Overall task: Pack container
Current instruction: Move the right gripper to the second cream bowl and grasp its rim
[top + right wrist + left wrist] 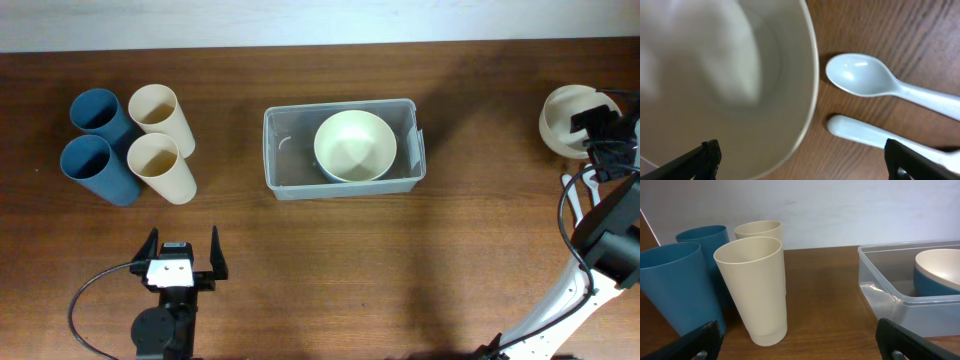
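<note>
Container (290, 165) is set mid-table toward the far edge, packed bowl (355, 145) seated near its middle. A narrow strip at the left end is free. Right gripper (805, 157) is spread wide over the loose bowl (562, 118) at the far right corner, nothing gripped. Container lies well apart from it, to the left. Left gripper (183, 243) is parked wide and empty at the near edge, container ahead and rightward.

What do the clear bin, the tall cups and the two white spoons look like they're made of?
The container: likely clear plastic, with see-through walls and soft glare. The cream cups and blue cups: probably matte plastic, with even colour, thin rims and no shine. The spoons: glossy white, with a highlight in the scoop; plastic or ceramic, hard to tell.
</note>
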{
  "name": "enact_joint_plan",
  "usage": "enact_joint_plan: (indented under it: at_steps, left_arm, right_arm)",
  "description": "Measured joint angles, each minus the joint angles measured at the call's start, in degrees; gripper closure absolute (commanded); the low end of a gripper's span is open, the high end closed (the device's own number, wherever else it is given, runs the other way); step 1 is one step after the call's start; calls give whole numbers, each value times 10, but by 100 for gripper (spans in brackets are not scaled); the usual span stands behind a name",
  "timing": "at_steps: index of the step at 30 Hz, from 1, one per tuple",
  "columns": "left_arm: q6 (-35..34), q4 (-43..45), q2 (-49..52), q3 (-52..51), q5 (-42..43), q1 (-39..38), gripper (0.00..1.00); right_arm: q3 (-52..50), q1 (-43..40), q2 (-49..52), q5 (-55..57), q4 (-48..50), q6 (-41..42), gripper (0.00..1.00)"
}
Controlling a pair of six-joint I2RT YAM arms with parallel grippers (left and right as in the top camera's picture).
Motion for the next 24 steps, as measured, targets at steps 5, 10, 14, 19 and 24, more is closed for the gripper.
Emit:
enact_joint_plan:
  at_steps: [5, 10, 14, 19, 24]
  left_arm:
    - [0, 0, 0, 0, 0, 0, 0]
    - [0, 0, 0, 0, 0, 0, 0]
    - [0, 0, 0, 0, 0, 0, 0]
    - [0, 0, 0, 0, 0, 0, 0]
    - [0, 0, 0, 0, 0, 0, 0]
  right_arm:
    - [-1, 0, 0, 0, 12, 0, 0]
    - [-5, 1, 0, 0, 28, 0, 1]
    - [-21, 3, 0, 0, 40, 0, 1]
    - [-26, 12, 0, 0, 50, 0, 3]
    - [-26, 25, 0, 0, 57, 2, 4]
